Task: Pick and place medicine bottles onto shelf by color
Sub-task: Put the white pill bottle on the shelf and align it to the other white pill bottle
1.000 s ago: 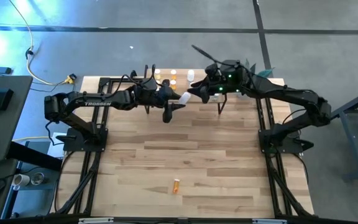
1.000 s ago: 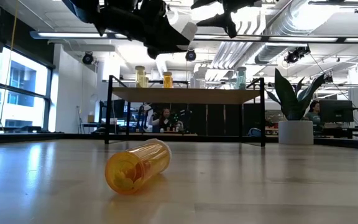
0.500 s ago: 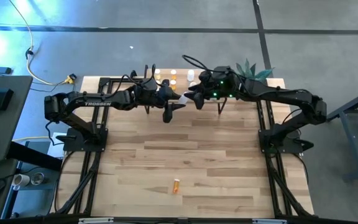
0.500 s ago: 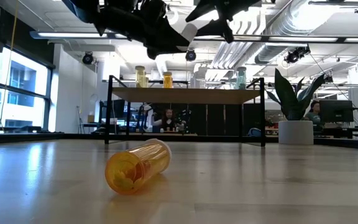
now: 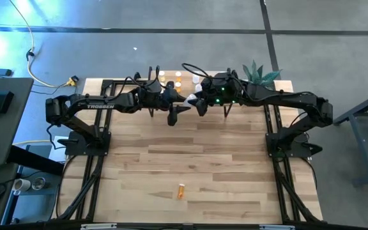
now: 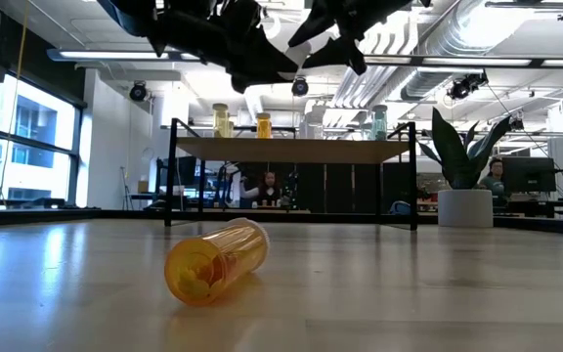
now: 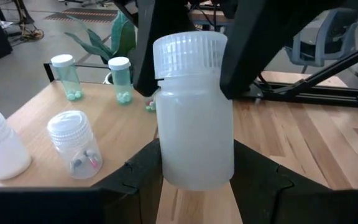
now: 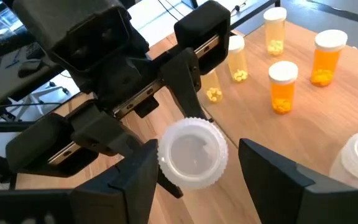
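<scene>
- The left gripper is clamped on the body of a white bottle, holding it upright in the air just in front of the shelf.
- The right gripper has moved in from the right over the last second; its fingers are now spread on either side of the bottle's cap and do not appear to press on it yet.
- In the left wrist view the right arm's dark fingers flank the cap, so this looks like a handover from the left arm to the right arm just about to happen.
- The left arm has held its place, which fits a handover pose; the grip change itself is not yet done.
- On the shelf stand two green bottles, a white bottle and a clear bottle with capsules, plus yellow bottles and orange bottles.
- One orange bottle lies on its side, capped, near the front of the table, well apart from both arms.
- From above, the grippers show apart, with the white bottle plain to see between them.
- Whether the right fingers touch the cap cannot be told.
- In the low view, the arms are cut off at the top.
</scene>
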You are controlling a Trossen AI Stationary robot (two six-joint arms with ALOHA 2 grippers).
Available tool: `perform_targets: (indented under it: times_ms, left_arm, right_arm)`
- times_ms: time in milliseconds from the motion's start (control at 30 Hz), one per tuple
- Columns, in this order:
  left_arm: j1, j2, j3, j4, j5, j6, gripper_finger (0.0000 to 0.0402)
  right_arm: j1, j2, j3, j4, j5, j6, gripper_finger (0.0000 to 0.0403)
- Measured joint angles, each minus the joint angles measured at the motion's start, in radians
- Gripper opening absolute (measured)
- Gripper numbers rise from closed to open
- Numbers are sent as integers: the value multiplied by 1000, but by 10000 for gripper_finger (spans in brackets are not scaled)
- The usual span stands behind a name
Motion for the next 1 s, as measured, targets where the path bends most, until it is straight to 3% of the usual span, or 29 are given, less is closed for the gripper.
perform_targets:
  times_ms: [200,533,800,1000]
  left_arm:
    - [0,0,0,-7,-1,-1,148]
    - [-1,0,0,-8,0,-1,152]
    - [-1,0,0,-9,1,-2,156]
    - [-1,0,1,-14,3,-43,191]
  right_arm:
    - [-1,2,0,22,-4,-2,200]
    - [-1,2,0,17,-22,5,126]
    - [-1,1,0,14,-25,19,125]
    - [-1,1,0,7,-24,20,124]
